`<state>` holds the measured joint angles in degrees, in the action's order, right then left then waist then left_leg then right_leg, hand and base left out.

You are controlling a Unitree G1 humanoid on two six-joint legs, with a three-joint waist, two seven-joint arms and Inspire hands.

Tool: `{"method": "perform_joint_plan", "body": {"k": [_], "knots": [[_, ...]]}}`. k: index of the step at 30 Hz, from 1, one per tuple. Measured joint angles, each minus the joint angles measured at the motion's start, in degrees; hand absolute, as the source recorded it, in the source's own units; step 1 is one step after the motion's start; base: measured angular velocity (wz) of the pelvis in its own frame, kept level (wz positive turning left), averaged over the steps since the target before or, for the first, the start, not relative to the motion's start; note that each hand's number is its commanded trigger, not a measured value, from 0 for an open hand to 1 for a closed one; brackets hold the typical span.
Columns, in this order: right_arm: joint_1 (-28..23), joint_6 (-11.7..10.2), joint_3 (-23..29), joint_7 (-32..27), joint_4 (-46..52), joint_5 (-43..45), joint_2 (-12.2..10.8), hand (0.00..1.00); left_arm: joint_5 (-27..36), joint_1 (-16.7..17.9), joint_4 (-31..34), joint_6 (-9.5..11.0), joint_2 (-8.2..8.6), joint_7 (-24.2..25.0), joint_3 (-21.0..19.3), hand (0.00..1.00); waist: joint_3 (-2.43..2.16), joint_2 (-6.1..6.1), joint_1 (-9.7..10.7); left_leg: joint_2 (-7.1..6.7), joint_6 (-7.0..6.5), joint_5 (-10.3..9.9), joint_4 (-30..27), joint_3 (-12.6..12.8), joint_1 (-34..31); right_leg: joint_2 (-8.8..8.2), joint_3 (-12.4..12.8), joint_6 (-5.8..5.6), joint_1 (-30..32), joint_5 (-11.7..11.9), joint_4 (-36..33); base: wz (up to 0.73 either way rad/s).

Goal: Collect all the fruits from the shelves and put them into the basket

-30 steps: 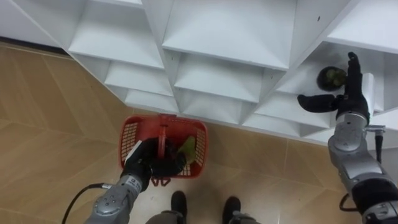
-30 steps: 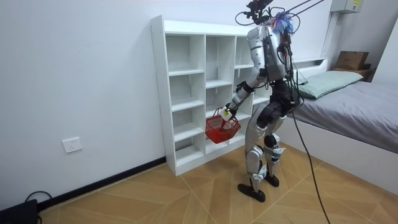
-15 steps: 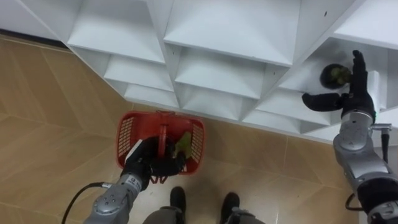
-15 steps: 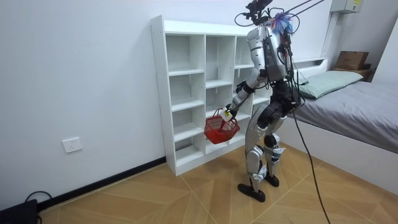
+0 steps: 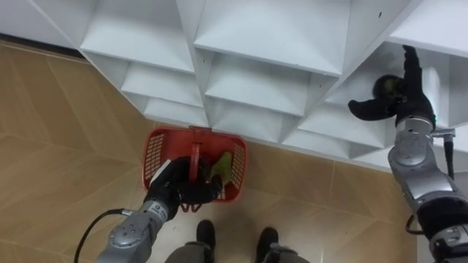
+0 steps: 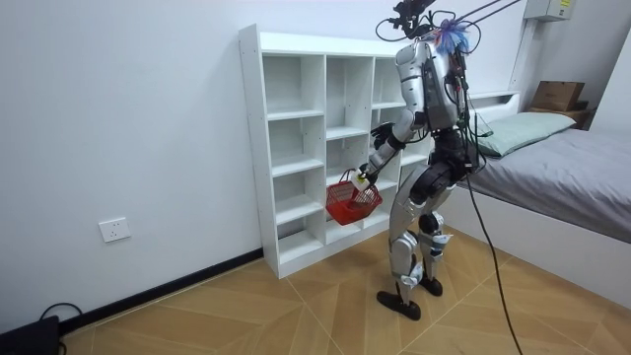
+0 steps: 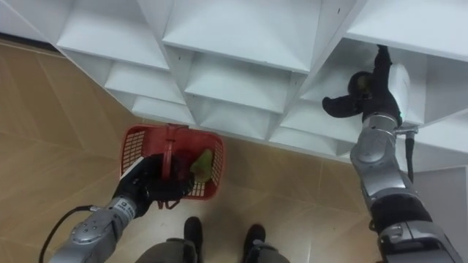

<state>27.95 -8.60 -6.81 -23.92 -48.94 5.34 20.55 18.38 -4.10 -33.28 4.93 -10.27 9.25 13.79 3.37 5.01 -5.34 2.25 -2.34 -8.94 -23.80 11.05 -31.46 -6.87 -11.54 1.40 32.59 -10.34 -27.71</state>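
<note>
Our left hand (image 5: pixel 178 192) is gripping the red basket (image 5: pixel 155 148) by its handle, a yellow-green fruit (image 5: pixel 221 166) lying inside. Our right hand (image 5: pixel 401 101), fingers spread, is now cupping the dark fruit (image 5: pixel 385 87) on the closet (image 5: pixel 256 44) shelf, closer than before; we are judging the grab near.

- Bright, even indoor light on the white closet (image 5: pixel 256 36).
- Soft grey shadows inside its compartments, deepest under the shelf boards.
- Eye views: shelf edges splay outward toward the frame borders.
</note>
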Motion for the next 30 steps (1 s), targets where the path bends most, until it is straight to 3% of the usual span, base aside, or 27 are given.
{"method": "perform_joint_plan", "body": {"k": [7,14,30], "knots": [[0.0,0.01,0.0,0.78,0.0,-0.11,0.01,0.0,0.0,0.02,0.0,0.0,-0.55,0.32,0.02,1.0,-0.01,0.0,-0.17,-0.01,-0.01,0.01,0.05,0.0,0.0,0.02,0.01,0.01,0.0,0.01,0.0,0.0],[0.26,0.81,-0.01,1.25,-0.39,-0.09,0.33,0.0,-0.01,0.08,0.0,-0.01,-0.53,0.31,0.59,1.0,-0.02,0.01,-1.61,-0.07,0.0,0.01,0.18,-0.06,0.02,0.02,0.03,0.0,0.02,0.01,0.05,0.0],[0.26,1.24,-0.07,2.62,-0.39,0.2,1.06,0.0,-0.01,0.11,0.0,-0.04,-0.55,0.31,0.61,1.0,-0.03,0.01,-1.58,-0.08,-0.01,0.02,0.12,-0.11,-0.01,-0.01,-0.02,0.0,-0.03,0.01,0.05,0.0]]}}
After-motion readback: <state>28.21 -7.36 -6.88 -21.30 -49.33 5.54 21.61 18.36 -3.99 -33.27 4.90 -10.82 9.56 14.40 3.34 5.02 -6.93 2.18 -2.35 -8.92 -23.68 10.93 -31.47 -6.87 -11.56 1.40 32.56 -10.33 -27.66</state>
